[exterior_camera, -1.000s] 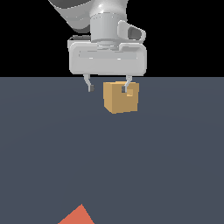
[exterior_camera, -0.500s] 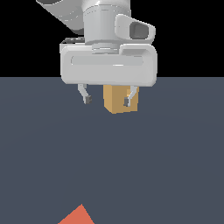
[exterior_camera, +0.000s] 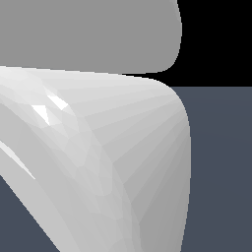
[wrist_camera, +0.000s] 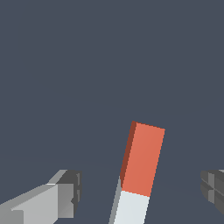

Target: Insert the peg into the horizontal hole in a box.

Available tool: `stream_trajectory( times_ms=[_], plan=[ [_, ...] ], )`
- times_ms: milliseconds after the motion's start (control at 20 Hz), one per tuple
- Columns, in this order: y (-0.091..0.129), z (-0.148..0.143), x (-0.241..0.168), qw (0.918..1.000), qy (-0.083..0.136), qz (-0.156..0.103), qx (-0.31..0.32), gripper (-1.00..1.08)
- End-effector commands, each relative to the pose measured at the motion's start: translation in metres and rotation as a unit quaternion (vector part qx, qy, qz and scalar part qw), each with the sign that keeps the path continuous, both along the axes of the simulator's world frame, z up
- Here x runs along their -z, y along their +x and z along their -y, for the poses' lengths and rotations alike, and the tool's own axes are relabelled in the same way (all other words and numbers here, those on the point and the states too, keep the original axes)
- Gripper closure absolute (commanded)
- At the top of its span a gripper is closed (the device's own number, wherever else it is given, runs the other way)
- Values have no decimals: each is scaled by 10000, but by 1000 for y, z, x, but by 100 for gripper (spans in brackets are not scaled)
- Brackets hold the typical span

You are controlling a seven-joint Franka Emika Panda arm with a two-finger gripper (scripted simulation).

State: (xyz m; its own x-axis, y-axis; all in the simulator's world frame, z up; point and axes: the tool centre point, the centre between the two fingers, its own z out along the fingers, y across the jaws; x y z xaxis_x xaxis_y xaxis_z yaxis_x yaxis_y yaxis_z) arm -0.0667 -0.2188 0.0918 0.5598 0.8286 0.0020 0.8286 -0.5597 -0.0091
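The peg [wrist_camera: 139, 175], a slim square bar with an orange-red end and a pale grey-white end, lies flat on the dark table [wrist_camera: 87, 65].

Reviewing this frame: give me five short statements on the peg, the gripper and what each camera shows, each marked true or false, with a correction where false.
1. The gripper is open, with its fingers apart on either side of the peg. True.
2. The peg is clamped between the fingers. False: neither finger touches it, and it lies on the dark floor.
3. The peg's orange-red part adjoins a pale grey-white part. True.
4. The box shows clearly in the exterior view. False: the white arm body fills most of that view, and no box is visible.
5. The peg is partway into the hole. False: no hole or box appears in either view.
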Motion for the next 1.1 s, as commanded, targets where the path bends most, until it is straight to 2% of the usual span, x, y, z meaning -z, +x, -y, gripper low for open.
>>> stream_trajectory(
  times_ms=[0,150,350,750,1050],
  plan=[
    [-20,32,10,9990,-22,13,446,-92],
    [-39,56,18,9967,-35,20,813,-92],
    [-54,73,24,9942,-42,26,1079,-92],
    [-56,75,30,9939,-40,22,1102,-92],
    [-58,75,57,9938,-38,24,1115,-92]
  ],
)
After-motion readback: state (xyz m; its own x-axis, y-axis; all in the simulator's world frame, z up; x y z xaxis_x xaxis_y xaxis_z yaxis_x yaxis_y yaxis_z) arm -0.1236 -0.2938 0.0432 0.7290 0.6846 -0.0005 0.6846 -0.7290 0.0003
